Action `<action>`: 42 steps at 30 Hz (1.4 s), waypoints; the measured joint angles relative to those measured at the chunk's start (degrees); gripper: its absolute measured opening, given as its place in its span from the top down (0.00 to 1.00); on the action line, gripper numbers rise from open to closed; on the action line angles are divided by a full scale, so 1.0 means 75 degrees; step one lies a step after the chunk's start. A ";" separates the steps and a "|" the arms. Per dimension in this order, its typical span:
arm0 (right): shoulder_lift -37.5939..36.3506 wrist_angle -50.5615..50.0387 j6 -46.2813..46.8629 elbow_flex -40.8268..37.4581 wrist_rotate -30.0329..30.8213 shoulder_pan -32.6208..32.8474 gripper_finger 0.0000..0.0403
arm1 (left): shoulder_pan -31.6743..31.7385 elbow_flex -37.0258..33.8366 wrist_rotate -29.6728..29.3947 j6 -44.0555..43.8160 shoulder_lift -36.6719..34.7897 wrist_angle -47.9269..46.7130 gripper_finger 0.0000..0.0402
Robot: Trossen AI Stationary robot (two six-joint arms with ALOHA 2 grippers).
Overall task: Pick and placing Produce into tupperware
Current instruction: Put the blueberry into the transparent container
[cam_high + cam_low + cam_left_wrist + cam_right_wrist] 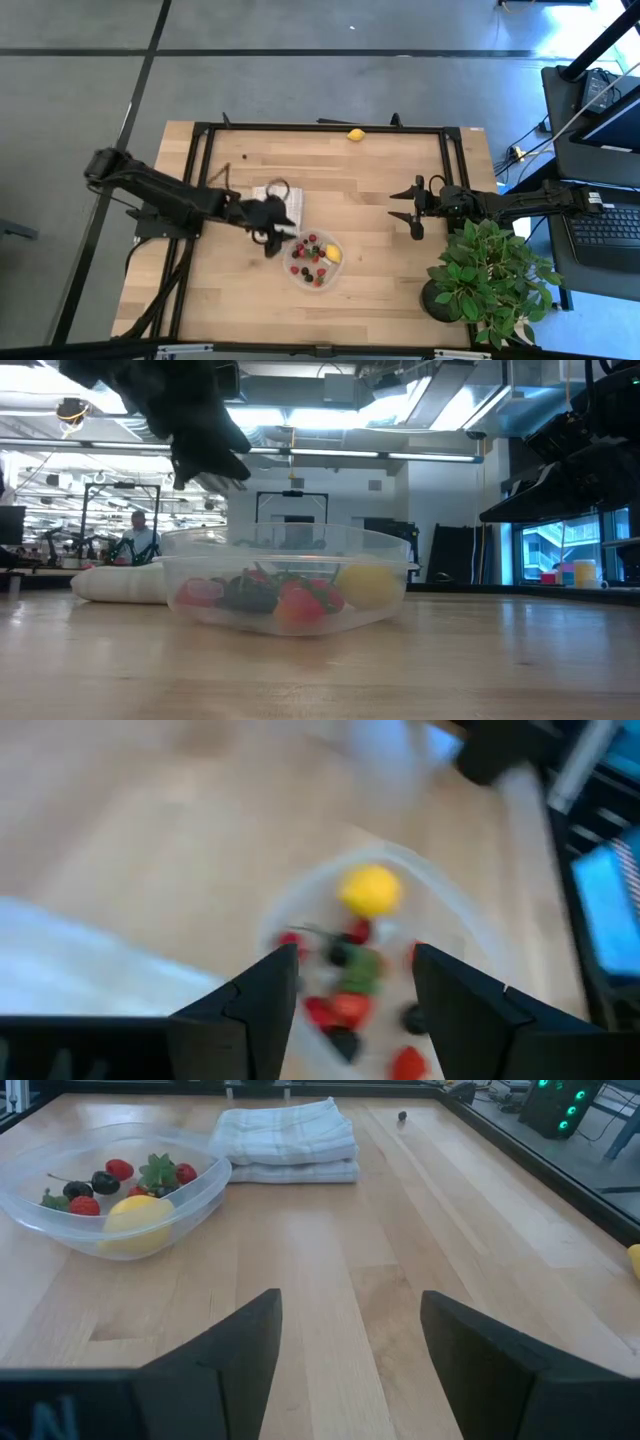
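Wood table (380,290), no legible writing: potted plant (487,268) at 4 o'clock, cloth (278,204) beside tupperware (316,261); left gripper (271,240) and right gripper (411,211) jaws apart, empty.

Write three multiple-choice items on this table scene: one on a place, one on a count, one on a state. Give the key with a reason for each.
1. Where does the loose lemon lie?
A. at the table's far edge, apart from the container
B. on the folded cloth
C. under the potted plant

2. How many lemons are in the tupperware?
A. none
B. one
C. three

3. How do the left gripper's jaws stand?
A. shut on a lemon
B. shut on the cloth
C. open, holding nothing

Key: 1 A, the high view shows it alone by the far frame rail. 2 B, a single yellow fruit sits among the berries. 3 C, the left wrist view shows empty space between them over the tupperware.
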 joint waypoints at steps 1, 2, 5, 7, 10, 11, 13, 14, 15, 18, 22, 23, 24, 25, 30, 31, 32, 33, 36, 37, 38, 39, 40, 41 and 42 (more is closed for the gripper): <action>0.0002 0.0002 -0.0008 0.0000 -0.0001 0.0002 0.40 | 0.0151 0.0000 -0.0147 -0.0101 -0.0226 -0.0268 0.53; 0.0002 0.0002 -0.0034 0.0000 -0.0002 0.0001 0.40 | 0.0329 0.0000 -0.0306 -0.0218 -0.0435 -0.0540 0.53; 0.0002 0.0038 -0.0195 0.0000 0.0000 0.0000 0.40 | 0.0999 0.0000 -0.0642 -0.0394 -0.0989 -0.1213 0.53; 0.0000 0.0134 -0.0209 0.0000 -0.0001 0.0000 0.40 | 0.1581 0.0044 -0.0623 -0.0522 -0.1264 -0.1789 0.53; -0.0001 0.0258 -0.0213 0.0000 0.0000 0.0000 0.40 | 0.2569 0.0453 -0.0653 -0.0939 -0.1433 -0.3321 0.53; -0.0001 0.0264 -0.0213 0.0000 0.0000 0.0000 0.40 | 0.2901 0.0629 -0.0671 -0.0999 -0.1438 -0.3858 0.53; -0.0001 0.0287 -0.0213 0.0000 0.0000 0.0000 0.40 | 0.3500 0.0956 -0.0718 -0.1142 -0.1369 -0.4753 0.53; -0.0001 0.0289 -0.0213 0.0000 0.0000 0.0000 0.40 | 0.3766 0.1112 -0.0721 -0.1193 -0.1283 -0.5032 0.53; -0.0001 0.0287 -0.0211 0.0000 0.0000 0.0000 0.40 | 0.4020 0.1238 -0.0718 -0.1199 -0.1199 -0.5251 0.53; -0.0001 0.0291 -0.0204 0.0000 0.0000 0.0000 0.40 | 0.4716 0.1577 -0.0682 -0.1285 -0.0943 -0.5652 0.53; -0.0001 0.0299 -0.0201 0.0000 0.0000 0.0000 0.40 | 0.5572 0.1940 -0.0574 -0.1231 -0.0446 -0.5802 0.53; -0.0001 0.0318 -0.0198 0.0000 0.0000 0.0000 0.40 | 0.5776 0.2054 -0.0567 -0.1153 -0.0287 -0.5869 0.53; -0.0001 0.0343 -0.0185 0.0000 0.0000 0.0000 0.40 | 0.5950 0.2145 -0.0568 -0.1085 -0.0108 -0.5910 0.53; -0.0001 0.0365 -0.0184 0.0000 0.0000 0.0000 0.40 | 0.6119 0.2229 -0.0568 -0.1018 0.0104 -0.5947 0.53; 0.0002 0.0449 -0.0187 0.0000 0.0000 0.0000 0.40 | 0.6753 0.2803 -0.0334 -0.0387 0.1405 -0.6180 0.53; 0.0002 0.0465 -0.0187 0.0000 0.0000 0.0000 0.40 | 0.6836 0.2959 -0.0235 -0.0292 0.1668 -0.6342 0.53; 0.0001 0.0475 -0.0187 0.0000 0.0000 0.0000 0.40 | 0.6901 0.3108 -0.0203 -0.0148 0.1919 -0.6504 0.53; 0.0000 0.0474 -0.0187 0.0000 0.0000 0.0000 0.40 | 0.6973 0.3266 -0.0204 0.0004 0.2162 -0.6629 0.53; 0.0002 0.0475 -0.0187 0.0000 0.0000 0.0000 0.40 | 0.7276 0.3682 -0.0199 0.0365 0.2758 -0.6958 0.53; 0.0002 0.0472 -0.0189 0.0000 0.0000 0.0000 0.40 | 0.7420 0.3803 -0.0200 0.0418 0.2924 -0.7075 0.53; 0.0002 0.0472 -0.0187 0.0000 0.0000 0.0000 0.40 | 0.7573 0.3908 -0.0205 0.0424 0.3065 -0.7182 0.53; 0.0001 0.0472 -0.0187 0.0000 0.0000 0.0000 0.40 | 0.7725 0.3999 -0.0204 0.0436 0.3187 -0.7261 0.53; 0.0002 0.0472 -0.0187 0.0000 0.0000 0.0000 0.40 | 0.7877 0.4073 -0.0197 0.0460 0.3292 -0.7289 0.53; 0.0002 0.0471 -0.0187 0.0000 0.0000 0.0000 0.40 | 0.8014 0.4117 -0.0166 0.0475 0.3380 -0.7302 0.53; 0.0002 0.0471 -0.0187 0.0000 0.0000 0.0000 0.40 | 0.8145 0.4134 -0.0112 0.0477 0.3460 -0.7315 0.53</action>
